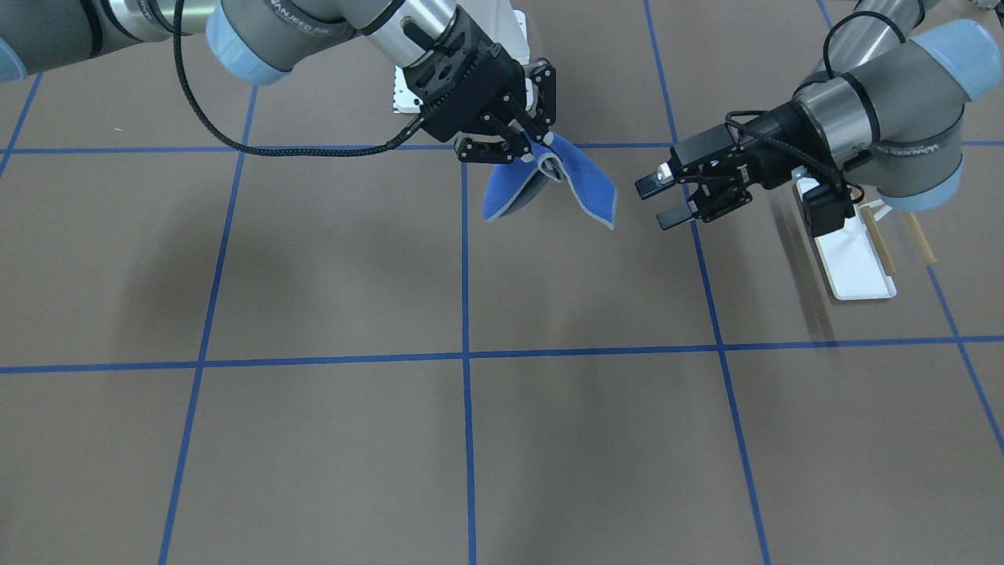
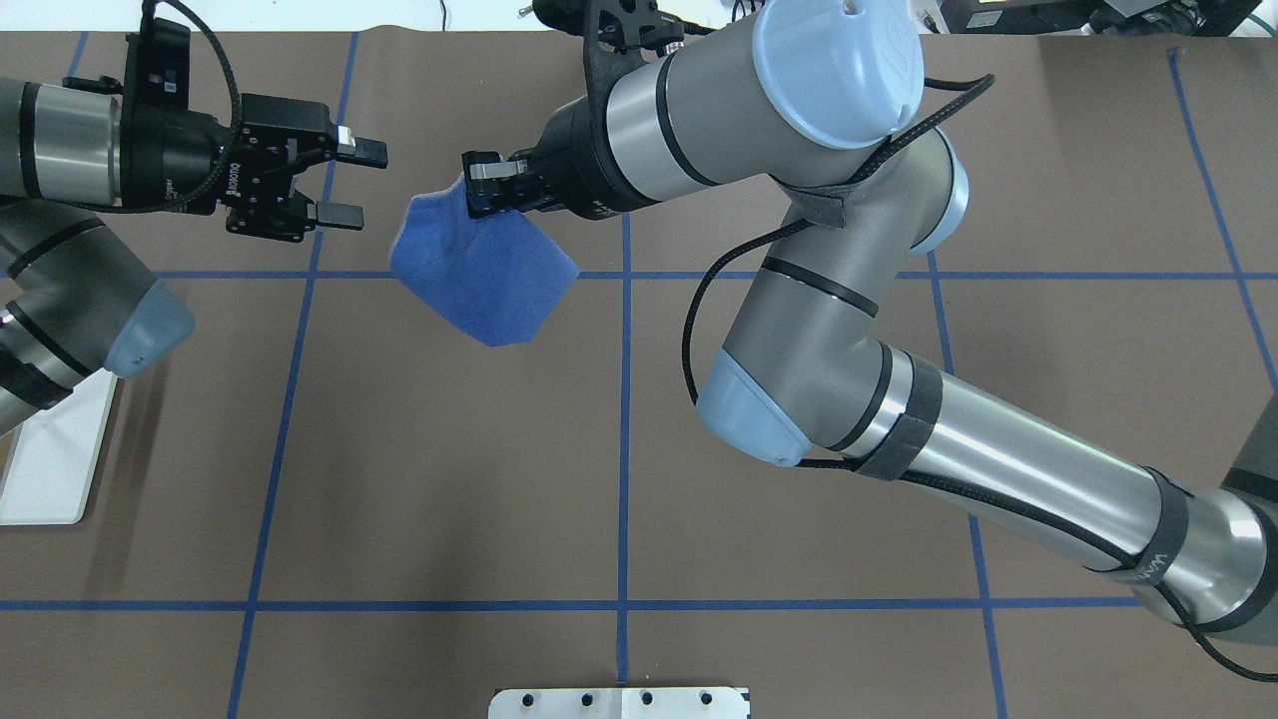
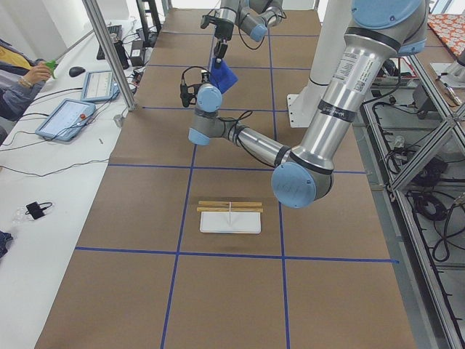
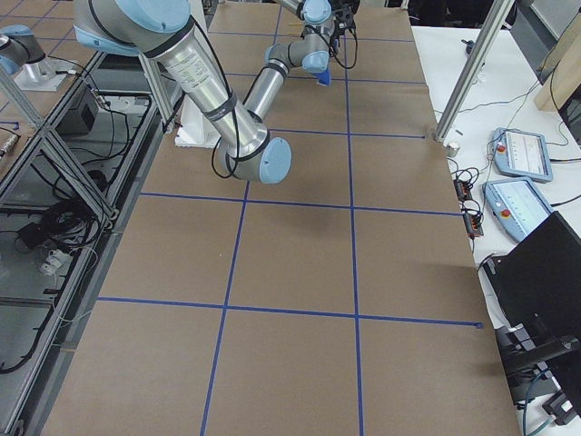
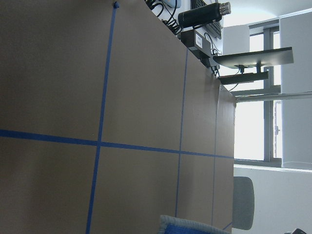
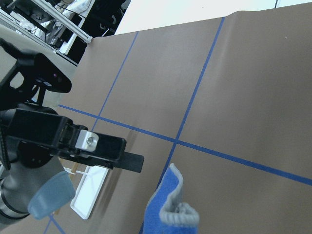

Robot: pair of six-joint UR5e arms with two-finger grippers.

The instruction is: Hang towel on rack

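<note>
My right gripper (image 1: 524, 143) is shut on a bunched edge of the bright-blue towel (image 1: 584, 184) and holds it in the air above the table. The towel hangs down in folds (image 2: 484, 272). My left gripper (image 2: 351, 184) is open and empty, level with the towel, a short gap to its side, its fingers pointing at it (image 1: 660, 201). The rack (image 3: 230, 215), with a white tray base and two wood dowel bars, stands on the table behind my left arm; its tray (image 1: 855, 267) is partly hidden by the left wrist. The right wrist view shows the towel (image 6: 168, 207) and the left fingers (image 6: 109, 152).
The white bolted pedestal (image 2: 619, 702) sits at the robot-side table edge, behind my right gripper (image 1: 404, 92). Blue tape lines grid the brown table (image 1: 329, 259). Operators' tablets (image 3: 69, 118) lie on a side table beyond the far edge.
</note>
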